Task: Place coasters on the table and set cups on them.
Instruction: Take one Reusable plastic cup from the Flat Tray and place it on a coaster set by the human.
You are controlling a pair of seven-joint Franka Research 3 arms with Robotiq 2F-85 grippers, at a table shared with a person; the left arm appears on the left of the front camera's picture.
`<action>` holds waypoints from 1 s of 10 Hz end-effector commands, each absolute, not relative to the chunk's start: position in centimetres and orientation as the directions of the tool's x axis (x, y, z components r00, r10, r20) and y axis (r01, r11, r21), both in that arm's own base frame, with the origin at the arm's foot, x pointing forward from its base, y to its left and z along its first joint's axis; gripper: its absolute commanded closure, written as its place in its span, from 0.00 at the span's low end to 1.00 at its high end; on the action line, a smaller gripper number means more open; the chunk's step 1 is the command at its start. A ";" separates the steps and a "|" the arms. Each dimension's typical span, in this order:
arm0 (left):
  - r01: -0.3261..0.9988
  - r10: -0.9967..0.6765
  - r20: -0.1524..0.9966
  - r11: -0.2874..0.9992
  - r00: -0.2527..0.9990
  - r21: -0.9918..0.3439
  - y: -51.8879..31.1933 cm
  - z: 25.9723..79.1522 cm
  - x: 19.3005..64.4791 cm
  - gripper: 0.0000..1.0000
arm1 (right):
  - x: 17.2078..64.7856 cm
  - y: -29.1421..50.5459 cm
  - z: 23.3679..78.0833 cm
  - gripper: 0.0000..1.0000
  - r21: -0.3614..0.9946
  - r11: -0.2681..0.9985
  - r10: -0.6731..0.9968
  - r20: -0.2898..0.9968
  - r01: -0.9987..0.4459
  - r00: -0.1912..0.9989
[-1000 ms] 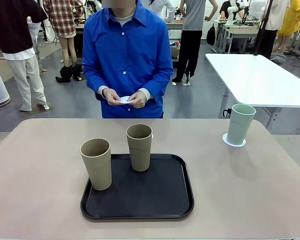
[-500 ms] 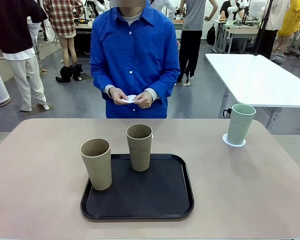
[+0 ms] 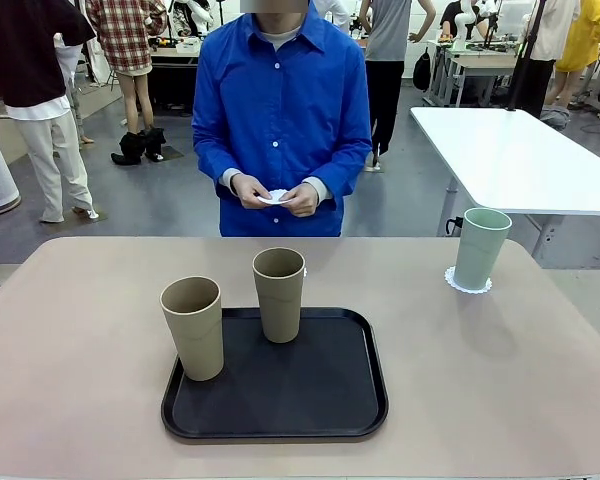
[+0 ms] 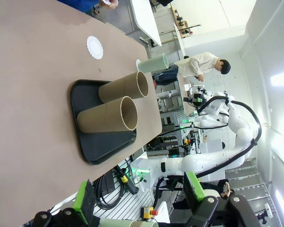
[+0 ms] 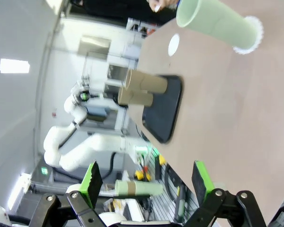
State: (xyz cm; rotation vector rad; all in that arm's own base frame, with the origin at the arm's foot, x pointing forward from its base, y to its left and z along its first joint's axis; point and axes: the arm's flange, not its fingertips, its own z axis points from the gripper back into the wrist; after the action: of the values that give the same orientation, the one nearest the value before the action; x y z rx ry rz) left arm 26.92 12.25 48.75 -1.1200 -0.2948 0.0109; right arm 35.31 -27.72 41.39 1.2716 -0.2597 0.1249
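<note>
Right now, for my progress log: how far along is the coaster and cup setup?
Done: the green cup stands on the first coaster on the table. A second coaster lies bare beyond the black tray. In hand: the person's hands hold the third coaster. Remaining: the near tan cup and the far tan cup are on the tray, off coasters. The left gripper and right gripper are open, holding nothing.

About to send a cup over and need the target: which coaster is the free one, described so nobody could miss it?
Start at the black tray in the middle of the table. Just past its far edge, toward the person, a white scalloped coaster lies flat. It is the bare one: the second coaster carries the mint green cup at the right end.
</note>
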 end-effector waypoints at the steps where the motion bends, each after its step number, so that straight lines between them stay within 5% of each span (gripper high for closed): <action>1: 0.154 0.159 0.240 0.422 0.958 -0.893 12.4 48.9 26.9 0.00 | 36.8 -23.5 47.4 0.00 0.831 0.379 0.179 0.366 -0.407 0.913; 5: 0.154 0.159 0.240 0.422 0.958 -0.893 12.4 48.9 26.9 0.00 | 37.5 -5.5 57.3 0.00 0.418 0.517 0.530 0.529 -0.747 0.663; 10: 0.154 0.159 0.240 0.422 0.958 -0.893 12.4 48.9 26.9 0.00 | 37.7 11.3 53.0 0.00 0.102 0.364 0.749 0.558 -0.926 0.356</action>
State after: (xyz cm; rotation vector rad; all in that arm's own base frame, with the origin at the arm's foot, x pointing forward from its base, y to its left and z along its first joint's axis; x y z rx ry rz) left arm 26.92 12.26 48.77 -1.1190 -0.2951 0.0116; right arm 37.22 10.81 54.84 0.4605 -0.4319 1.0957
